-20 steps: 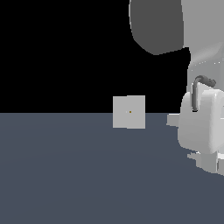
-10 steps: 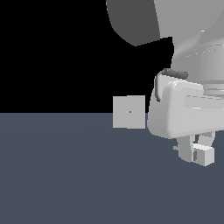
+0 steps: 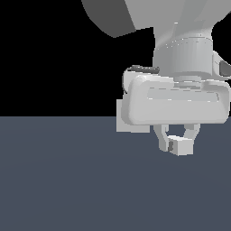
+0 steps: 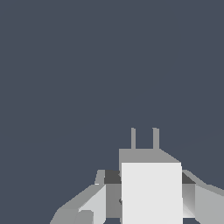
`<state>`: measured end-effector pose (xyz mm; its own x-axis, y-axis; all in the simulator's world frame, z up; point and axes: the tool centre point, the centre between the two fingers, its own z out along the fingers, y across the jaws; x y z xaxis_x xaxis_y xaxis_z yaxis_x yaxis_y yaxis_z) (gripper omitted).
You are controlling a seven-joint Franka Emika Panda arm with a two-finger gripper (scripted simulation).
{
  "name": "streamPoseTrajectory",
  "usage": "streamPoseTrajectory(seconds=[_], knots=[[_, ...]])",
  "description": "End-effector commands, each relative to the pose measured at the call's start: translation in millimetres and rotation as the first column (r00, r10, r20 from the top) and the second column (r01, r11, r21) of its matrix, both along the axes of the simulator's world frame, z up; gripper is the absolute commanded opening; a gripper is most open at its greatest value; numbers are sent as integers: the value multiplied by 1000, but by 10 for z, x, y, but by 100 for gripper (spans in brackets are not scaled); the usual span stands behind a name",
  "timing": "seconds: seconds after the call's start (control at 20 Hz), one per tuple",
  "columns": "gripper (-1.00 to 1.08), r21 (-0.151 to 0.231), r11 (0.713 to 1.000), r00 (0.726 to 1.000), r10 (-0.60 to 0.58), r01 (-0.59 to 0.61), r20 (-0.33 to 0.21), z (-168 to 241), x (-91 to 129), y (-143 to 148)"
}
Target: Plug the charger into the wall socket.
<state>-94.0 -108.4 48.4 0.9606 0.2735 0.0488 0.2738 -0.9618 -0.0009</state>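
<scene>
Here, charger (image 3: 181,146) in end effector (image 3: 177,139)

Wall socket (image 3: 122,118) mostly behind the end effector (image 3: 177,139) (centre dot hidden)

Claw (image 3: 177,140) pointing down, fingers clamped, arm overhead.

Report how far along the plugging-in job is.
Done: the gripper has the charger clamped between its fingers, above the floor. In hand: carrying it; the wrist view shows its two prongs facing bare floor. Left: reaching the wall socket, mostly hidden behind the arm, and inserting the prongs.
</scene>
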Motion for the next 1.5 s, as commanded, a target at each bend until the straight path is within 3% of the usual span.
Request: streamPoseTrajectory(seconds=[0.0,0.5,1.45], knots=[[-100,0,999,999,-50,50,0,48,40,86],[-100,0,971,971,-240,240,0,229,243,397],[-100,-1,860,860,-510,510,-1,500,674,761]])
